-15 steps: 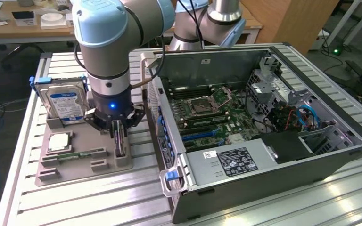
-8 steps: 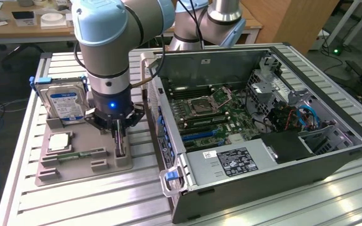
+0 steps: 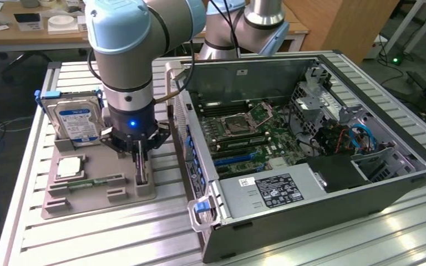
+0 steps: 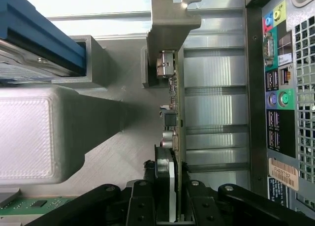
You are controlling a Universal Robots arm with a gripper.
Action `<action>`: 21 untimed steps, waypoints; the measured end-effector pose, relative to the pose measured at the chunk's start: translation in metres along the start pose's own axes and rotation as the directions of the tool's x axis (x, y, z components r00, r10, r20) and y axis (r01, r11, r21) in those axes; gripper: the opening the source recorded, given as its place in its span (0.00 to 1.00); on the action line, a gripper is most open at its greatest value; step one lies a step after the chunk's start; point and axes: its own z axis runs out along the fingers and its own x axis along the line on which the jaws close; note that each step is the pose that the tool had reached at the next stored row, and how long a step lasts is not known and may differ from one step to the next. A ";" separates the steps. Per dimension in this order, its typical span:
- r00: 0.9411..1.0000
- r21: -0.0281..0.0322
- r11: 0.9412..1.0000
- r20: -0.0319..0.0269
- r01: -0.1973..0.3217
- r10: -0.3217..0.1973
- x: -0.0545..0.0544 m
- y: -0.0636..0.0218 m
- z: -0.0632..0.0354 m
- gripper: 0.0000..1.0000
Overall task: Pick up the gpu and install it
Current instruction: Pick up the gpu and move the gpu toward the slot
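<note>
Beside the hard drive (image 3: 78, 123), the gpu (image 4: 172, 118) stands on edge in the tray (image 3: 87, 202), along the edge nearest the computer case (image 3: 309, 221). The tool (image 3: 140, 158) straddles it and pinches it. Grip squarely, clear of components.

Bright, even overhead light fills the scene. Glare streaks the ribbed metal table (image 3: 398, 230) near its corner at the exterior view's right and whitens its slats in the wrist view. The computer case (image 3: 287, 216) holds mild interior shadow.
</note>
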 end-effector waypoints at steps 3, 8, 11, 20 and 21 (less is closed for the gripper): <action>1.000 0.000 1.000 0.000 0.000 0.000 0.000 0.0000 0.0000 0.28; 1.000 0.000 1.000 0.000 0.000 0.000 0.000 0.0000 0.0000 0.28; 1.000 0.000 1.000 0.000 0.000 0.000 0.000 0.0000 -0.0001 0.28; 1.000 0.000 1.000 0.000 0.000 0.000 0.001 0.0019 -0.0303 0.28; 1.000 0.000 1.000 0.000 0.000 0.000 0.001 0.0022 -0.0348 0.28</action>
